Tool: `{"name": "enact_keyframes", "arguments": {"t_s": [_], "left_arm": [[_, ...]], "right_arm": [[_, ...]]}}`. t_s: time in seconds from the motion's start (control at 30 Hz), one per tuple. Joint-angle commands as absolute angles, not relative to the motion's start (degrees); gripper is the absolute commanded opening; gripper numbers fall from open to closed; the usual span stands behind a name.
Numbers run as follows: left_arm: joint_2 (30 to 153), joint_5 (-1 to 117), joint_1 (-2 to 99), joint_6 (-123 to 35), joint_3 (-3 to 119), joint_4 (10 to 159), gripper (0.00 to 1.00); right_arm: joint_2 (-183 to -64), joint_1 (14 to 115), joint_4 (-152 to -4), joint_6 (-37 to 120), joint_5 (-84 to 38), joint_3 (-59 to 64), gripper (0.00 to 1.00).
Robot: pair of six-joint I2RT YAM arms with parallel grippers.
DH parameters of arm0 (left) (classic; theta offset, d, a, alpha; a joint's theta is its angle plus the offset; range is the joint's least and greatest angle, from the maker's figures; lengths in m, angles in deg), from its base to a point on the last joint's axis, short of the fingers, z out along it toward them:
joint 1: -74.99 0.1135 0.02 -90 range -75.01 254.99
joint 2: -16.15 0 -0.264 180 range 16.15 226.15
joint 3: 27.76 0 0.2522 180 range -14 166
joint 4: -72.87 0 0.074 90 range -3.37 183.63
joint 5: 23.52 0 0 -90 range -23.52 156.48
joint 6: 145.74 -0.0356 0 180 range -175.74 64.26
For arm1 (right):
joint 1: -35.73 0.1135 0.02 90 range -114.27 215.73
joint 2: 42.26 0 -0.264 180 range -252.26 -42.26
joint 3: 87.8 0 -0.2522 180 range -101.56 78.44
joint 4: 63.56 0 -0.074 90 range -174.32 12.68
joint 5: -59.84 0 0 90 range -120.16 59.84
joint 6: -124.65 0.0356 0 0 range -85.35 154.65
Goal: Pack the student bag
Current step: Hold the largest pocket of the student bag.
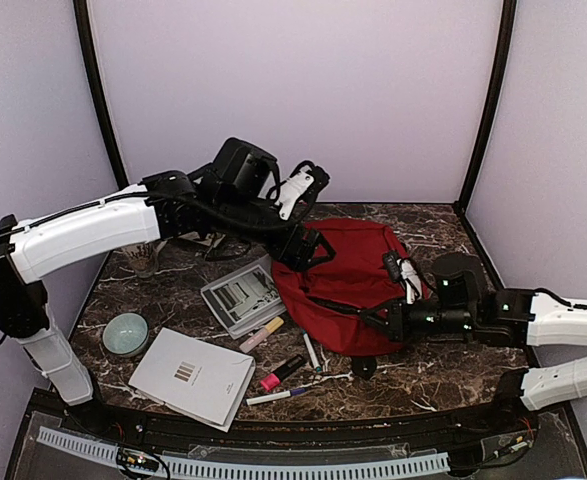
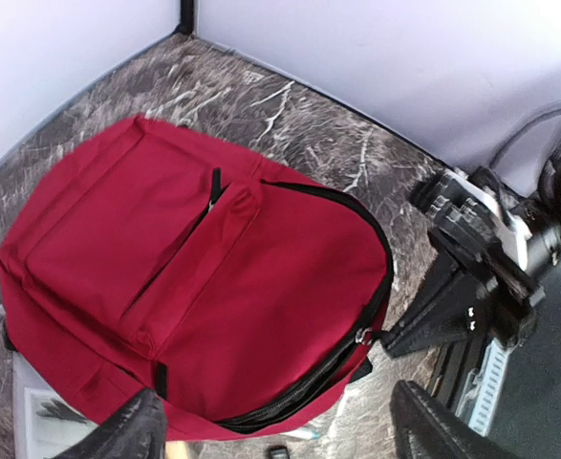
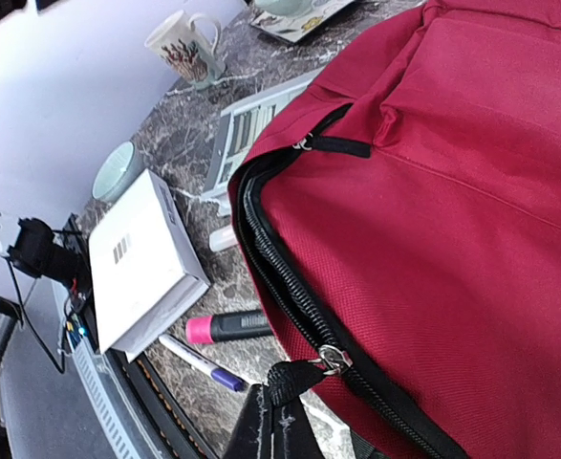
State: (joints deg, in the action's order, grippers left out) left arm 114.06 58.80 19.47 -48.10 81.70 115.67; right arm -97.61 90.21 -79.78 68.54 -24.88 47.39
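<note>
The student bag (image 1: 345, 280), a red backpack, lies flat on the marble table; its main zip (image 3: 280, 268) is partly undone along the near edge. My right gripper (image 3: 282, 421) is shut on the black zip pull (image 3: 304, 375) at the bag's front corner, and it also shows in the top view (image 1: 371, 320) and in the left wrist view (image 2: 423, 325). My left gripper (image 2: 280, 435) hovers open above the bag's left edge, its fingertips (image 2: 132, 430) wide apart and holding nothing. From above, the left gripper (image 1: 308, 250) sits over the bag's upper left edge.
Left of the bag lie a grey case (image 1: 241, 295), a white book (image 1: 191, 375), a teal bowl (image 1: 125, 333) and a mug (image 1: 143, 258). A pink highlighter (image 1: 281, 372), a pen (image 1: 278, 396) and a pale marker (image 1: 261, 334) lie by the bag's near edge.
</note>
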Motion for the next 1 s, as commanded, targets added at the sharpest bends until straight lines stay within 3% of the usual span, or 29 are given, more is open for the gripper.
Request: {"name": "enact_keyframes", "arguments": {"t_s": [0.0, 0.23, 0.43, 0.67, 0.97], "left_arm": [[109.11, 58.28, 19.89, -57.81, 73.72, 105.32, 0.98], [114.65, 49.24, 19.97, -63.50, 75.64, 106.25, 0.99], [111.29, 37.52, 19.97, -71.66, 66.45, 96.56, 0.98], [117.39, 29.71, 19.93, -79.21, 70.09, 101.95, 0.95], [123.29, 26.98, 19.89, -82.64, 71.81, 102.41, 0.94]], "right_arm": [[-98.07, 89.87, -86.17, 64.81, -22.89, 44.45, 0.00], [-98.64, 89.87, -89.99, 65.68, -23.84, 43.47, 0.00], [-99.38, 89.87, -91.80, 65.86, -22.10, 42.94, 0.00], [-103.28, 89.87, -94.95, 66.03, -20.38, 40.64, 0.00], [-106.55, 90.00, -96.47, 67.62, -19.29, 38.63, 0.00]]}}
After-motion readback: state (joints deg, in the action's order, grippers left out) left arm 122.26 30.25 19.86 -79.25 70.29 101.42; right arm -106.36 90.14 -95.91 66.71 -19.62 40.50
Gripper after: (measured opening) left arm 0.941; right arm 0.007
